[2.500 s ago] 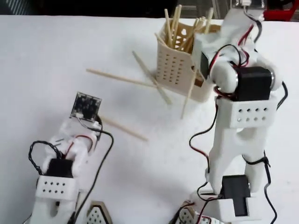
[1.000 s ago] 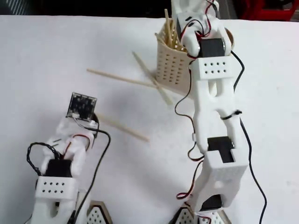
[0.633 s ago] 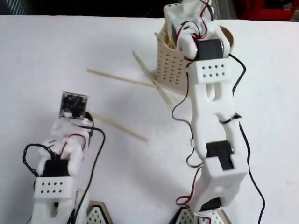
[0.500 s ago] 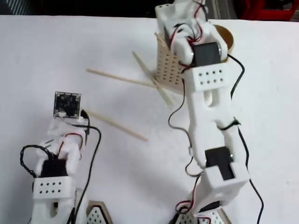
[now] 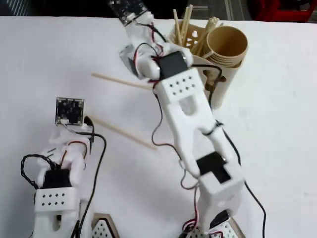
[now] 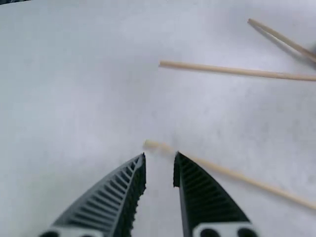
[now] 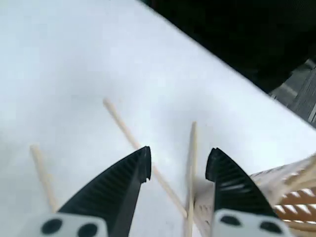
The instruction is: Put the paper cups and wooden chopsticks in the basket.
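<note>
A cream perforated basket (image 5: 218,87) at the table's far side holds several wooden chopsticks (image 5: 184,22) and stacked paper cups (image 5: 228,44). Three chopsticks lie on the table: two (image 5: 119,81) left of the basket, another (image 5: 124,132) nearer the front. My right gripper (image 7: 177,165) is open above the table left of the basket (image 7: 291,197), over a flat chopstick (image 7: 143,150) and a leaning one (image 7: 191,163). My left gripper (image 6: 159,168) is open by a narrow gap, its tips at the end of the near chopstick (image 6: 232,174).
The right arm (image 5: 188,104) stretches diagonally from the front edge across the table's middle and covers the basket's left side. The left arm (image 5: 59,173) stands at the front left. Two farther chopsticks (image 6: 237,70) (image 6: 281,37) lie beyond the left gripper.
The right arm swung left from above the basket to the table beside it, uncovering the paper cups. The left arm's wrist shifted a little left.
</note>
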{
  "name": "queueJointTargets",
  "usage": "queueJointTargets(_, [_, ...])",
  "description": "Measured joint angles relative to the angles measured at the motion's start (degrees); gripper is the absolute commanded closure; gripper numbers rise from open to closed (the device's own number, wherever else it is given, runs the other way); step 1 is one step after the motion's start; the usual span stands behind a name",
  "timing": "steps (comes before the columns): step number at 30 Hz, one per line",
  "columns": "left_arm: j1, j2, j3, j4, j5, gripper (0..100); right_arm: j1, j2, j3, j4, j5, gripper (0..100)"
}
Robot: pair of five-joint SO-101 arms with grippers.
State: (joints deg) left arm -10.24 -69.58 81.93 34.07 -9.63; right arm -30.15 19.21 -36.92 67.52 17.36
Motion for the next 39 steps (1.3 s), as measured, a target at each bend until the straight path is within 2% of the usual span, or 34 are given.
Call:
queueJointTargets(4, [0.00,0.00,0.00,0.00,0.00,89,-0.53,7.03,0.00,0.00,6.15,80.6])
queueJointTargets(8, [0.00,0.00,0.00,0.00,0.00,89,-0.79,13.36,0.00,-2.37,8.88,80.5])
queueJointTargets(19, [0.00,0.00,0.00,0.00,0.00,89,1.58,25.05,0.09,-16.97,9.32,80.7])
queueJointTargets(39, [0.00,0.00,0.00,0.00,0.00,89,3.34,28.31,0.53,-15.91,9.32,80.7])
